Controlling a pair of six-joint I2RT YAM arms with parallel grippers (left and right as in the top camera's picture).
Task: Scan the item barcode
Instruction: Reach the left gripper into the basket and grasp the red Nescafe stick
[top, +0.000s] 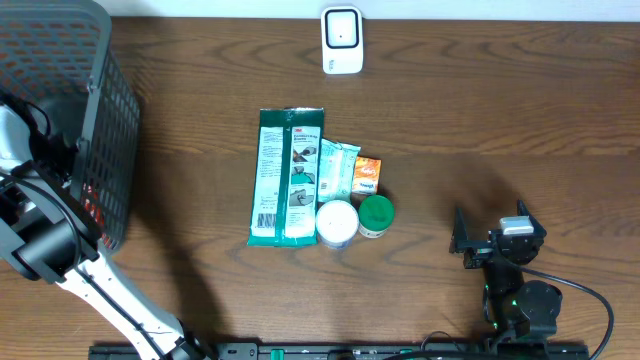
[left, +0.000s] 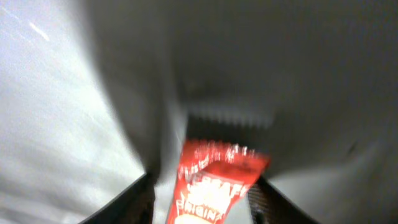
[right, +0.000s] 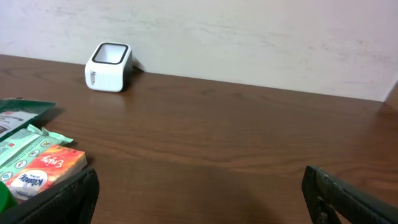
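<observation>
Left wrist: red packet btwn left hand fingers, blurry, grip can't tell. Right hand spread wide.

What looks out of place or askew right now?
Nothing spilled or damaged: the green packet and white jar lie together mid-table. In the basket, the red packet at the left gripper sits tilted; that view is blurred.

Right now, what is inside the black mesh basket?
A red packet sits between the fingers of the left gripper, its print blurred. The basket has a mesh wall that hides whatever else is inside.
</observation>
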